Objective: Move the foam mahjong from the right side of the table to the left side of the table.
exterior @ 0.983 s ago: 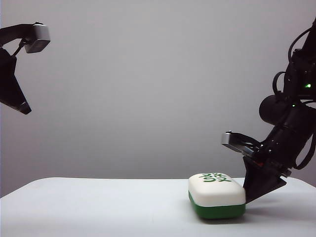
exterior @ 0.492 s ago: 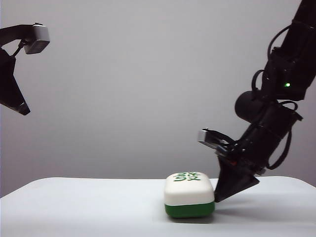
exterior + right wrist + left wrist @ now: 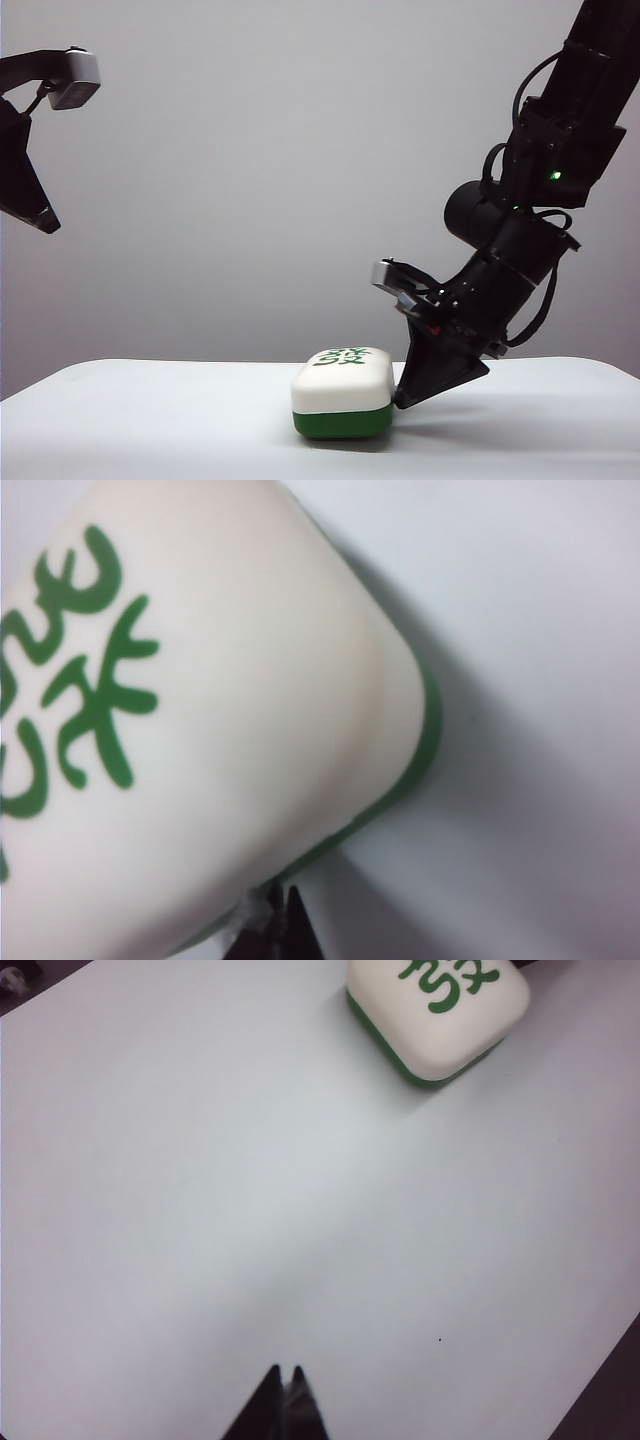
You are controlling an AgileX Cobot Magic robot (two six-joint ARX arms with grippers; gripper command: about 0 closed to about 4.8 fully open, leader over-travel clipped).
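Right gripper (image 3: 405,398): fingertips together, holding nothing, tips pressed to the tile's (image 3: 342,393) right edge near its green base. Tile lies flat on the table (image 3: 150,420), about mid-width, characters up. Judgement: foam, so light and soft, sliding easily on the smooth top; I would push low and central on the side face to avoid tipping or spinning. Left gripper (image 3: 283,1400): narrow, empty, raised far left.
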